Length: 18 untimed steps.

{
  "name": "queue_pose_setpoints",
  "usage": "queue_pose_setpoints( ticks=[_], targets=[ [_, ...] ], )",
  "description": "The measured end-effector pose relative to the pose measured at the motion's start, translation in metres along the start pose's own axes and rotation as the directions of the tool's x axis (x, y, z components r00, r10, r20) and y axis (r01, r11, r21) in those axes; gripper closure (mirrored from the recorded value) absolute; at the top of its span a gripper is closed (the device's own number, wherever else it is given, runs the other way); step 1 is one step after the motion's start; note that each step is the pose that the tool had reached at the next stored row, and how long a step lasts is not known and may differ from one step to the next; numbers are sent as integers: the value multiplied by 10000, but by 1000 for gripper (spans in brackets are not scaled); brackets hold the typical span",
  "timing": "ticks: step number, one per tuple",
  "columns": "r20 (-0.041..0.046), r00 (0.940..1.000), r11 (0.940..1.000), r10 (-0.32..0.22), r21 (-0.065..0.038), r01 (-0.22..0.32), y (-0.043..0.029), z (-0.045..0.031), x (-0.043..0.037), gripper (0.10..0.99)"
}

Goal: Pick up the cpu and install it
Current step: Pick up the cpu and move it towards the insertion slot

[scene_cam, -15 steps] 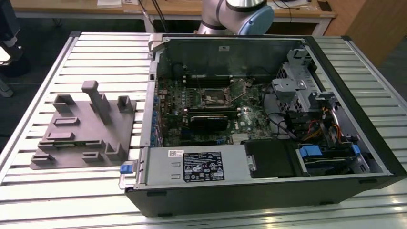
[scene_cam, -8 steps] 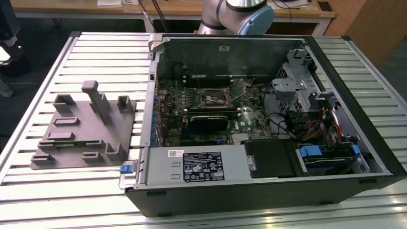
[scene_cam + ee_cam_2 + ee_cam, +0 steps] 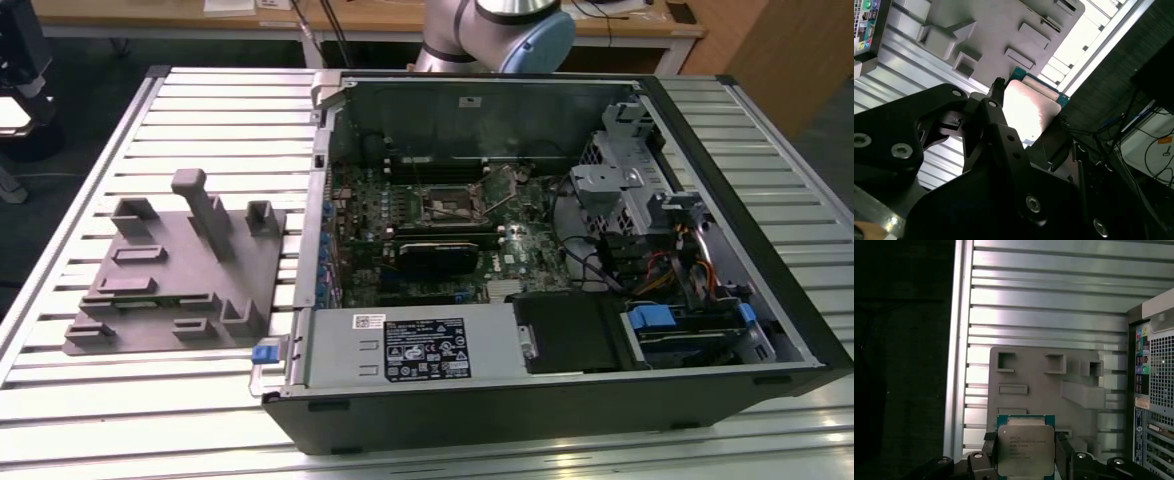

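Gripper (image 3: 1025,463) jaws pinch the cpu (image 3: 1025,447) by its sides, silvery lid facing the first wrist view

In the exterior view the computer case (image 3: 534,410) lies open on the tabletop (image 3: 200,110), with the fixture plate (image 3: 160,290) just beside it at its 9 o'clock and the arm (image 3: 501,30) behind it at 12 o'clock. Inside the case, the power supply (image 3: 414,345) sits at 6 o'clock, the socket (image 3: 450,203) near the middle and the drive bays (image 3: 641,190) at 3 o'clock. In both wrist views the cpu (image 3: 1025,450) (image 3: 1029,110) sits clamped between the jaws, with the fixture plate beyond it.
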State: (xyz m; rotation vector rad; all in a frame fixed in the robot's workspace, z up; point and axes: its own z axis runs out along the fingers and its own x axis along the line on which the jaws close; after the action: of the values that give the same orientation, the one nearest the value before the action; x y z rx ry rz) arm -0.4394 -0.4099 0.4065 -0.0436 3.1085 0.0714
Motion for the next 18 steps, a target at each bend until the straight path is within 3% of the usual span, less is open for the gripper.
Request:
queue_pose_setpoints(
  ticks=[18],
  targets=[
    [1, 10000, 10000, 0, 0, 0, -7, 8, -250, 541]
  ],
)
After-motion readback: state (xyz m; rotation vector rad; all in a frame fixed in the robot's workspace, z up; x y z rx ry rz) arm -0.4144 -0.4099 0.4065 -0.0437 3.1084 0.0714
